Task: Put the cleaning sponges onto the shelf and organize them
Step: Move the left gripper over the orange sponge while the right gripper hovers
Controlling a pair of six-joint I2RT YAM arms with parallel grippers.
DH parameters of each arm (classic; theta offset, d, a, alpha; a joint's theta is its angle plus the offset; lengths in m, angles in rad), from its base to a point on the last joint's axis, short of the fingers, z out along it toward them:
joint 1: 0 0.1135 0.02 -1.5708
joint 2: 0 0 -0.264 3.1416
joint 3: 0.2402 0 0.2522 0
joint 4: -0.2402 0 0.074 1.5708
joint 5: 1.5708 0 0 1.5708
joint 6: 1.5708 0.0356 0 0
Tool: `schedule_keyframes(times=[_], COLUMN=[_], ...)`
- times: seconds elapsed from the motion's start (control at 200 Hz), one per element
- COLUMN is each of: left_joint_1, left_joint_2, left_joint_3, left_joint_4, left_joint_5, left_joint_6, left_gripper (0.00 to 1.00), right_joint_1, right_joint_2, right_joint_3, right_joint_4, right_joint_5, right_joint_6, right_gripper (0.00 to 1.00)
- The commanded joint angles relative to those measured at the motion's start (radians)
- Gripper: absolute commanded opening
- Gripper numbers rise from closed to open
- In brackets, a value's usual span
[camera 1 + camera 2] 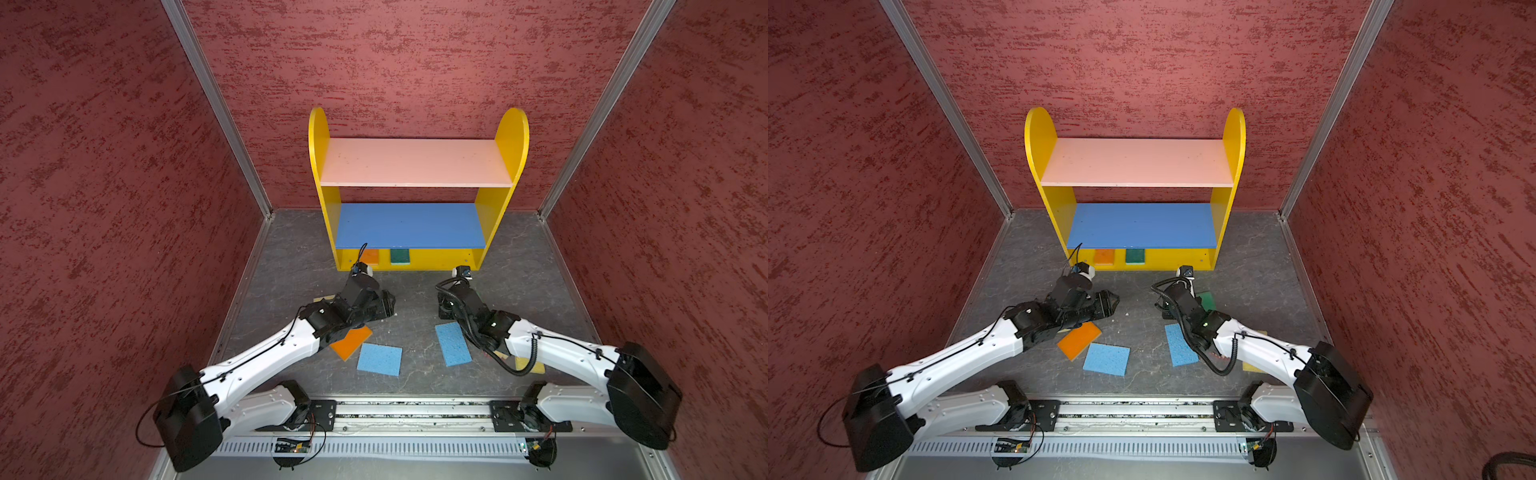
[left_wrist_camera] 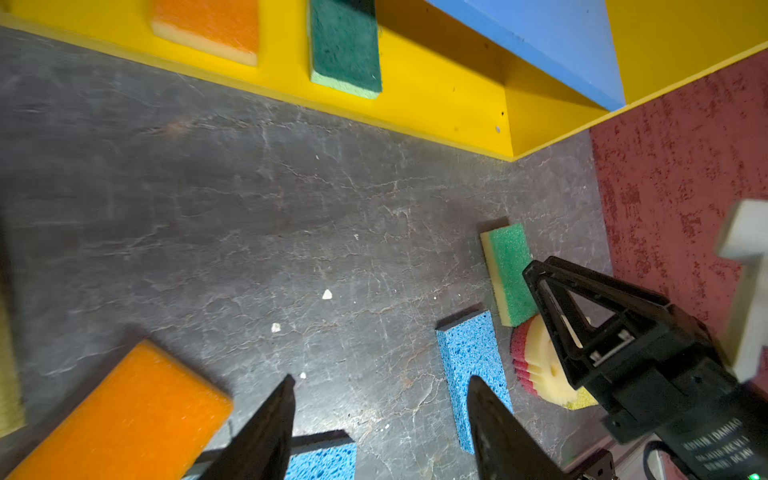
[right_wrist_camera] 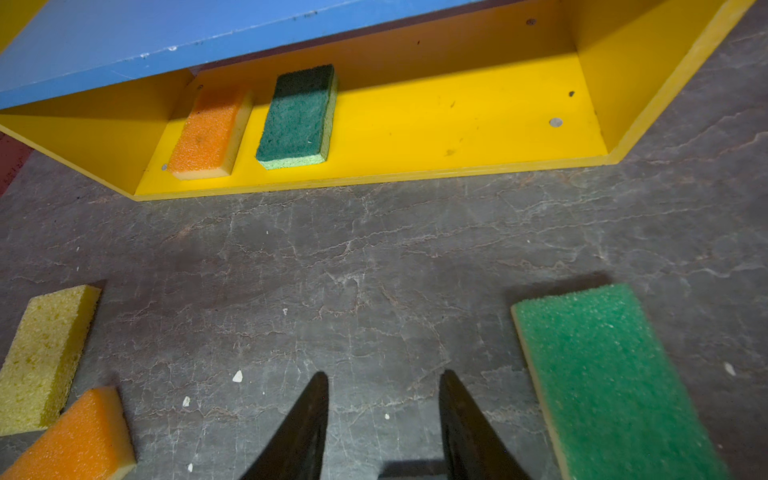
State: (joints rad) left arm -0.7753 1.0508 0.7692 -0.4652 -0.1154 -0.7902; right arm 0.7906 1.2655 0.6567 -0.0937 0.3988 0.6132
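The left arm [image 1: 266,353] reaches over the bench [image 1: 415,299]. Both top views show its tip; the left wrist view shows the left jaws apart and empty above the bench.

The left yellow sponge [image 3: 41,357] is a sliver past that arm in the top views. The right wrist view shows it flat and coarse-pored, just beside the loose orange sponge [image 1: 353,343]. Next lies the left blue sponge [image 1: 380,359], thin and porous.

The shelf [image 1: 320,137] stands at the back wall. On its bottom board, toward the left end, sit an orange sponge [image 1: 370,257] and a dark green sponge [image 1: 400,256], side by side and apart. The top views show only their front ends; the right wrist view shows both whole, each on a paler base.

The right blue sponge [image 1: 453,344] runs under the right arm [image 1: 561,353]. The green sponge [image 1: 1206,300] has a yellow base. The round sponge [image 2: 540,365], yellow with a red ribbed edge, shows clearly only in the left wrist view. The right yellow sponge [image 1: 1250,367] peeks from under that arm. The right wrist view shows the right jaws apart and empty.
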Motion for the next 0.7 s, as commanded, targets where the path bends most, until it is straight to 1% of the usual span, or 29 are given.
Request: schedule_keyframes(times=[0.0, 0.04, 0.115, 0.21, 0.286, 0.356, 0.401, 0.461, 0.541, 0.621, 0.666, 0.691], left_joint_1=[0.004, 0.008, 0.019, 0.046, 0.072, 0.104, 0.133, 0.167, 0.186, 0.195, 0.197, 0.198], left_joint_2=[-0.115, -0.167, -0.263, -0.354, -0.386, -0.368, -0.337, -0.287, -0.234, -0.189, -0.165, -0.148], left_joint_3=[-0.087, -0.124, -0.192, -0.247, -0.282, -0.311, -0.327, -0.334, -0.331, -0.322, -0.316, -0.313], left_joint_4=[-0.192, -0.223, -0.273, -0.315, -0.302, -0.267, -0.235, -0.196, -0.147, -0.116, -0.094, -0.083], left_joint_5=[-0.092, -0.101, -0.125, -0.132, -0.110, -0.075, -0.039, 0.008, 0.044, 0.050, 0.063, 0.068], left_joint_6=[-0.060, -0.086, -0.128, -0.166, -0.160, -0.145, -0.137, -0.130, -0.101, -0.076, -0.068, -0.066], left_gripper=[0.71, 0.76, 0.80, 0.83, 0.84, 0.84, 0.81, 0.70, 0.57, 0.51, 0.49, 0.46], right_joint_1=[-0.005, -0.005, -0.005, -0.007, -0.007, -0.007, -0.007, -0.007, -0.007, -0.007, -0.007, -0.007], right_joint_2=[0.011, 0.011, 0.016, 0.049, 0.086, 0.115, 0.126, 0.124, 0.096, 0.064, 0.051, 0.046], right_joint_3=[-0.004, -0.007, -0.008, 0.012, 0.053, 0.072, 0.077, 0.073, 0.042, 0.006, -0.003, -0.001], right_joint_4=[0.050, 0.068, 0.111, 0.138, 0.120, 0.120, 0.122, 0.124, 0.152, 0.182, 0.176, 0.167], right_joint_5=[-0.012, -0.012, -0.014, -0.017, -0.036, -0.064, -0.074, -0.081, -0.083, -0.073, -0.061, -0.055], right_joint_6=[-0.015, -0.015, -0.025, -0.034, -0.037, -0.045, -0.045, -0.039, -0.021, -0.017, -0.014, -0.012], right_gripper=[0.45, 0.45, 0.47, 0.48, 0.47, 0.46, 0.44, 0.42, 0.43, 0.45, 0.45, 0.45])
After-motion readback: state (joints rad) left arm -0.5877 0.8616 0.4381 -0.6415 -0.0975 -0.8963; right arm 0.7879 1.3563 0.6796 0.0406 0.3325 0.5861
